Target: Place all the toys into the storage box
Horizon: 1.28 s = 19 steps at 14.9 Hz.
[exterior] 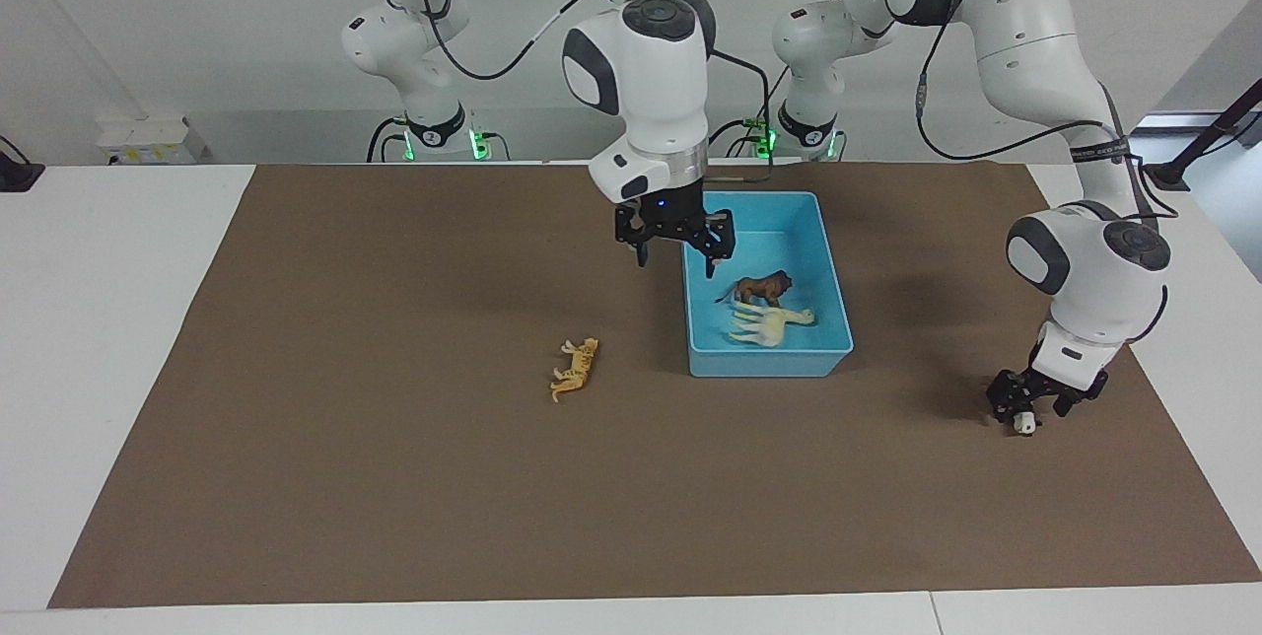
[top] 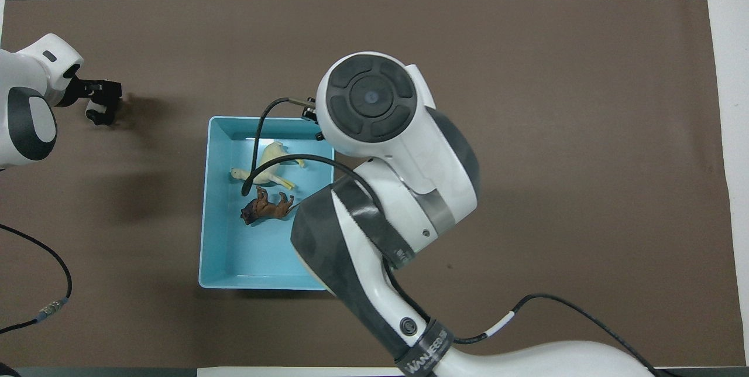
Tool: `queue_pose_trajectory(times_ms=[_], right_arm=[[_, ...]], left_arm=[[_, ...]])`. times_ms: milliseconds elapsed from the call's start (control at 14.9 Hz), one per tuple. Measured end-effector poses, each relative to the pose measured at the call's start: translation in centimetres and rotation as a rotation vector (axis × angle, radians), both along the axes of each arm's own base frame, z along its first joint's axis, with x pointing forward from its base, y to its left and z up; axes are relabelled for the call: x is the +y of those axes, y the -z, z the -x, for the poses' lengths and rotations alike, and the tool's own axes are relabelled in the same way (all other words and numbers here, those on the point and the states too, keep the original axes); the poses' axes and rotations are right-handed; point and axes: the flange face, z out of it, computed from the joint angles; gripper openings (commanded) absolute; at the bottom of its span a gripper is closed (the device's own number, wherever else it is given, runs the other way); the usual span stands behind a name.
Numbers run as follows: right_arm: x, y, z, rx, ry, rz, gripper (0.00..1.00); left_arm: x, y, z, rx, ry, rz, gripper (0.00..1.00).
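Horse and lion lying in storage box, below spread, empty fingers of right gripper over box rim. Tiger on tabletop, well apart: next pick. Left gripper fingers spread astride panda; next: pinch, lift.

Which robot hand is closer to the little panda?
Left. The left gripper is down right over the panda on the mat. The right gripper hangs over the storage box wall, well away from it.
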Motion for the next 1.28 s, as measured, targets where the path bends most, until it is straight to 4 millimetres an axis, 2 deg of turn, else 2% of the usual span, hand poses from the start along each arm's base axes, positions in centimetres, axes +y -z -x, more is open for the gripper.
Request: queue_pose_trajectory(times_ms=[202, 336, 403, 470, 605, 806, 1008, 1142, 1277], right_arm=[[-6.8, 4.0, -3.2, 0.063, 0.033, 0.049, 1.00], [-10.6, 6.8, -4.5, 0.090, 0.053, 0.066, 1.00], [-11.8, 8.0, -4.7, 0.100, 0.062, 0.071, 1.00], [-12.2, 9.2, -4.8, 0.105, 0.066, 0.075, 1.00], [-11.8, 11.5, -4.9, 0.103, 0.062, 0.080, 1.00], [-10.6, 14.6, -4.8, 0.102, -0.004, 0.100, 1.00], [-10.7, 18.1, -4.0, 0.102, -0.132, 0.148, 1.00], [-11.1, 19.1, -3.8, 0.098, -0.159, 0.151, 1.00], [-11.1, 19.5, -3.6, 0.090, -0.169, 0.149, 1.00]], left_arm=[[0.3, 0.8, 0.5, 0.016, -0.018, 0.006, 0.38], [0.0, 1.0, 0.6, 0.017, -0.044, 0.016, 0.13], [-0.1, 1.1, 0.7, 0.018, -0.057, 0.019, 0.00], [-0.1, 1.1, 0.7, 0.018, -0.065, 0.021, 0.00], [-0.2, 0.9, 0.6, 0.031, -0.077, 0.026, 0.00], [-2.4, -1.0, -0.1, 0.110, -0.133, 0.048, 0.00], [-6.6, -6.2, 0.2, 0.195, -0.201, 0.073, 0.00], [-10.0, -10.3, 1.9, 0.243, -0.244, 0.088, 0.00], [-13.9, -13.4, 3.9, 0.279, -0.288, 0.091, 0.00]])
